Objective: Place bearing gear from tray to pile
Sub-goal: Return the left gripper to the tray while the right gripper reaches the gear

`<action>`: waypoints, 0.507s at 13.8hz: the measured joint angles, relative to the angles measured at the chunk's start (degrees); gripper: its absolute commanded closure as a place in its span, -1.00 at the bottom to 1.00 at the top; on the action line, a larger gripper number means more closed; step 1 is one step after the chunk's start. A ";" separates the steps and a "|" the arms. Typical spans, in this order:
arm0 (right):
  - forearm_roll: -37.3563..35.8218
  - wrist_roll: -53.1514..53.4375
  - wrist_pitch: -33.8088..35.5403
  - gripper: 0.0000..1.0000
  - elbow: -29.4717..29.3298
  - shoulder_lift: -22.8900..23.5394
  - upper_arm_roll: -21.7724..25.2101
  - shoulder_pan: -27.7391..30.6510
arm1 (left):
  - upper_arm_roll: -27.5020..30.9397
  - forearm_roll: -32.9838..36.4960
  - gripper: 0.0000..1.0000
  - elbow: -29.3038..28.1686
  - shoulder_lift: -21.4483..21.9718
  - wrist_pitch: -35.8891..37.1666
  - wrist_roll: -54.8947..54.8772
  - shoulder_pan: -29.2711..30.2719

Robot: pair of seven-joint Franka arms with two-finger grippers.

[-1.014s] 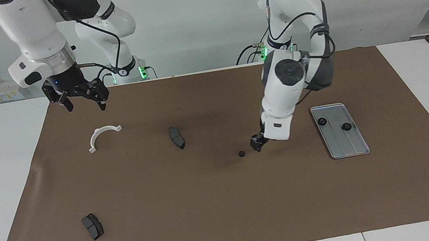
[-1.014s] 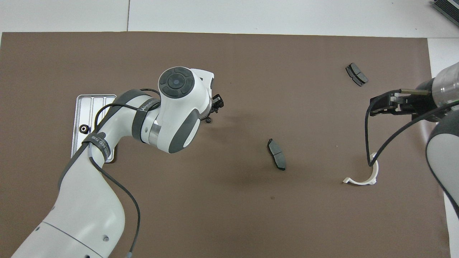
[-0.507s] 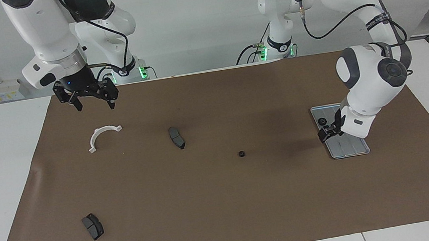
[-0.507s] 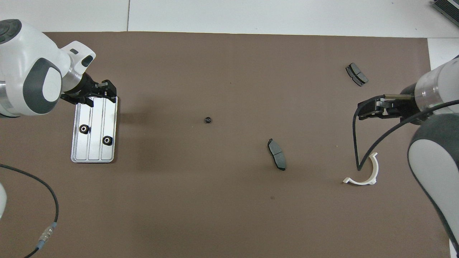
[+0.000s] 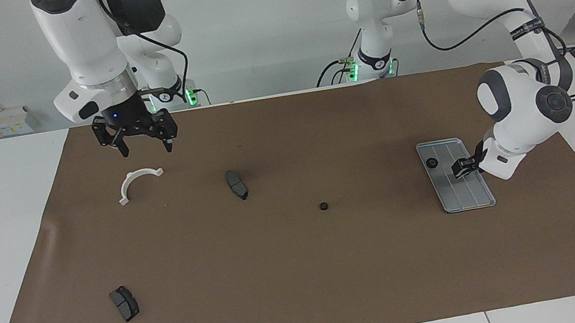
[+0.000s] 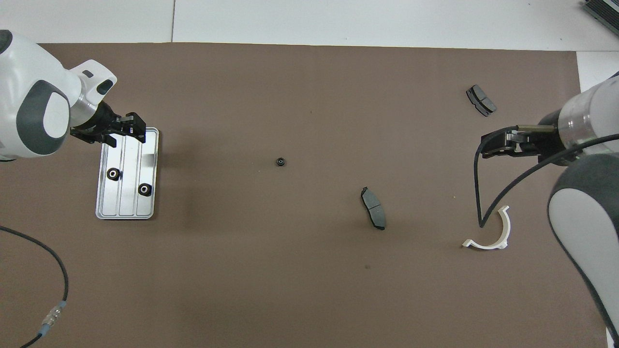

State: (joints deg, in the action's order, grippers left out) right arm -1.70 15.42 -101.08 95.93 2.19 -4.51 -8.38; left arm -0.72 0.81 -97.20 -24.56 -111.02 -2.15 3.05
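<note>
Left gripper (image 5: 463, 168) hovered over the tray (image 5: 459, 198), its jaws part open; should've centred on a gear (image 6: 113, 174) first. Right gripper (image 5: 147, 143) was moving, jaws apart

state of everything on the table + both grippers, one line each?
tray: flat on the mat, two gears in it
gears in tray: lying flat, apart from each other
gear on mat: lying alone mid-mat, out of the tray
left gripper: over the tray, holding nothing visible
right gripper: open, empty, in the air above the white bracket
white bracket: lying flat
brake pads: two, lying apart
</note>
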 measured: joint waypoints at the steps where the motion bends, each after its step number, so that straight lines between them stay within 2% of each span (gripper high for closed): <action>1: 0.09 1.43 -1.32 -1.00 0.21 1.20 -0.03 -1.82 | 0.01 0.03 -0.41 -1.20 0.00 -1.51 -0.86 0.76; 7: 0.08 13.25 -11.54 -1.00 0.61 9.85 -0.15 -11.99 | -0.16 0.03 -0.40 -3.94 0.06 -3.49 -2.70 2.87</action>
State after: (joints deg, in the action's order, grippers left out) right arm -1.62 28.68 -112.62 96.54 12.04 -4.66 -20.37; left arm -0.88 0.84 -101.14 -24.50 -114.51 -4.84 5.92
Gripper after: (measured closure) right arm 0.000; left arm 0.295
